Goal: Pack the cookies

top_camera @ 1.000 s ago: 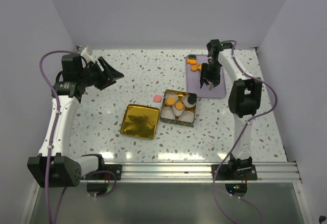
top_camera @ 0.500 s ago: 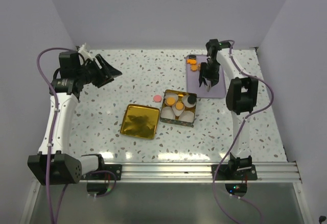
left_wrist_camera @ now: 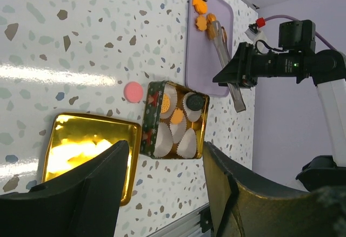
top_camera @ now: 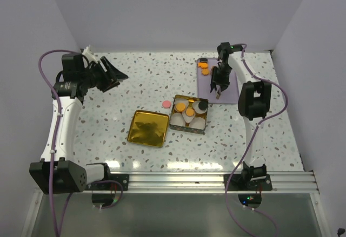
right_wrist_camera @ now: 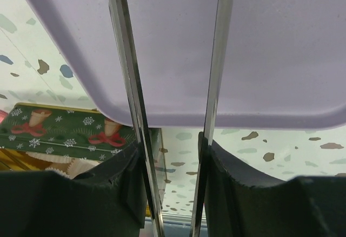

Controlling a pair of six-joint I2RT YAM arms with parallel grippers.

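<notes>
1. Black fingers of the left gripper (top_camera: 114, 78) stand wide apart and hold nothing; it hangs raised over the far left of the speckled table (top_camera: 108, 118), well apart from every cookie
2. The gold tin lid (top_camera: 148, 128) lies flat just left of the tin, so closing up has not been done
3. One pink cookie (top_camera: 166, 104) sits loose on the table, just beside the tin's far left corner and outside it; it is yet to be packed
4. The festive tin (top_camera: 186, 128) is open and lined with white paper cups (top_camera: 198, 122). A few orange cookies (top_camera: 190, 111) and one black cookie (top_camera: 202, 106) already rest in cups, while the cups along the near side look unfilled, so the packing seems partly done
5. On the lavender tray (top_camera: 230, 94), right of and beyond the tin, a cluster of tray cookies (top_camera: 204, 67), mostly orange, waits at the far left corner
6. The right gripper (top_camera: 218, 81) is closed around metal tongs (left_wrist_camera: 227, 59) above the tray. The wrist view shows the two blades a little apart with no cookie seen between them; the blade tips are out of frame
7. Judged remaining: the tray cluster, the pink cookie, then probably the lid
</notes>
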